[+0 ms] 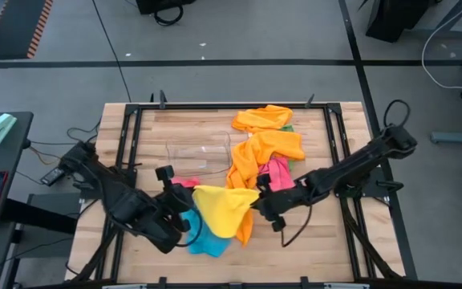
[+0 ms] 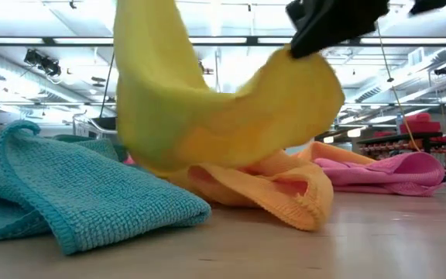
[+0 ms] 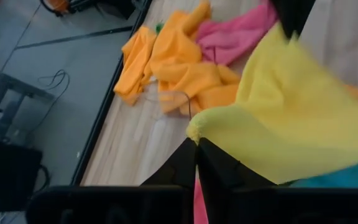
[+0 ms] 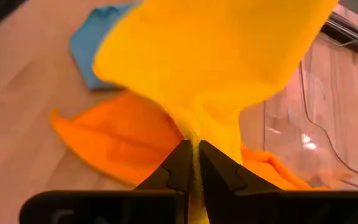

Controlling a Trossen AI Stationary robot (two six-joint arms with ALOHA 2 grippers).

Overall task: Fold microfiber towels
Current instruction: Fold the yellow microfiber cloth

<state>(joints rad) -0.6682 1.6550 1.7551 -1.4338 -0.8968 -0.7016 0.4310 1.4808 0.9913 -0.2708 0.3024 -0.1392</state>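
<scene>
A yellow towel (image 1: 224, 210) hangs lifted between my two grippers; it also shows in the low view (image 2: 223, 108). My left gripper (image 1: 191, 193) is shut on its left corner. My right gripper (image 1: 257, 202) is shut on its right corner. Under it lie a blue towel (image 1: 207, 239) and an orange towel (image 1: 245, 225), both crumpled on the table. A pink towel (image 1: 277, 172) and more orange towels (image 1: 265, 148) lie in a heap behind. A green towel (image 1: 287, 127) peeks out beneath the far orange one. My left gripper pinches a corner of the yellow towel (image 3: 194, 129) between its two shut fingers, coming from the table's left side. The cloth spreads away from the fingers, lifted. My right gripper pinches the towel's opposite corner (image 4: 194, 138) between its two shut fingers, coming from the table's right side. The towel sags slack between the two holds, its lower part (image 2: 207, 159) hanging just over the orange towel (image 2: 285, 190).
A clear plastic bin (image 1: 199, 152) stands behind the grippers at the table's middle; it also shows in the right wrist view (image 4: 328, 112). A black frame (image 1: 135, 128) runs around the tabletop. Bare wood lies along the near edge (image 1: 311, 249).
</scene>
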